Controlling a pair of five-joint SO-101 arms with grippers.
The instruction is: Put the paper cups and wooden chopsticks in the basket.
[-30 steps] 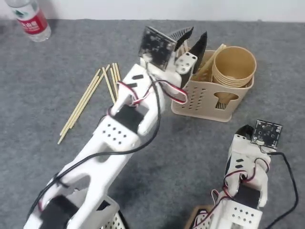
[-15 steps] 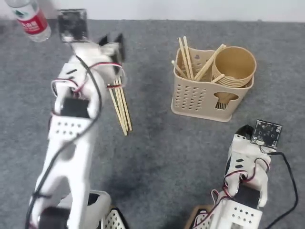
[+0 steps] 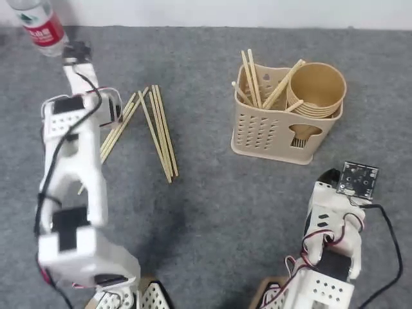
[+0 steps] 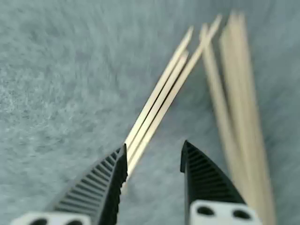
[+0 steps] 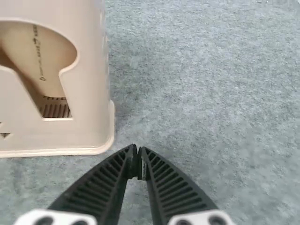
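Several chopsticks [image 3: 162, 135] left on bench [image 3: 212, 212]; cups [image 3: 317, 84] + a few sticks [image 3: 252, 74] already in basket [image 3: 264, 132]. L claw [image 4: 153, 149] spread above loose ones, R claw [image 5: 138, 154] pressed together, empty.

The bottle [image 3: 40, 26] is cut off by the top edge in the high view. There the left arm [image 3: 67, 148] covers part of the loose chopsticks [image 3: 161, 138]. The basket [image 3: 270, 132] wall hides most of the paper cups [image 3: 315, 87], so I cannot count them. In the right wrist view the basket runs off the edge.
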